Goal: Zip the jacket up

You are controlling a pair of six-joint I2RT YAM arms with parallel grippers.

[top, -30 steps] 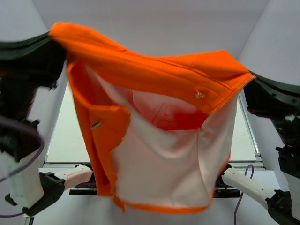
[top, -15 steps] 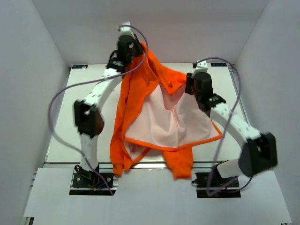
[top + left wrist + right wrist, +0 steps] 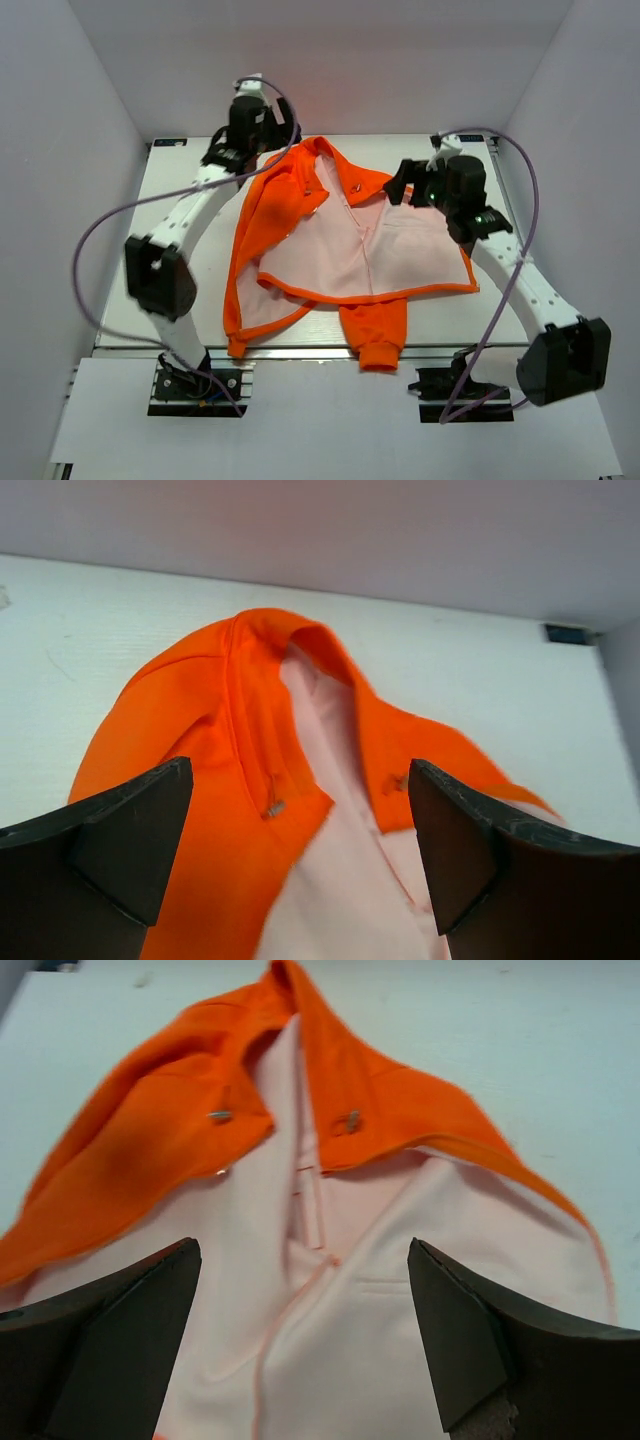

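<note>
The orange jacket (image 3: pixel 290 205) lies spread on the white table (image 3: pixel 175 215), front open and pale pink lining (image 3: pixel 380 255) facing up. Its collar points to the far side. My left gripper (image 3: pixel 272 137) hovers open well above the collar end, nothing between its fingers. In the left wrist view the collar (image 3: pixel 250 670) and a small metal snap (image 3: pixel 273 807) lie below the open left gripper (image 3: pixel 300 865). My right gripper (image 3: pixel 405 186) is open over the jacket's right shoulder. Under the open right gripper (image 3: pixel 305 1335) the right wrist view shows the lining (image 3: pixel 360 1360), apart from both fingers.
One sleeve with its ribbed cuff (image 3: pixel 376 353) hangs over the table's near edge; the other sleeve (image 3: pixel 236 335) lies along the left side. White walls enclose the table on three sides. Purple cables (image 3: pixel 105 215) loop beside both arms.
A second ago both grippers held the jacket up close to the camera. They lowered it, both opened and let go, and it now lies flat on the table.
</note>
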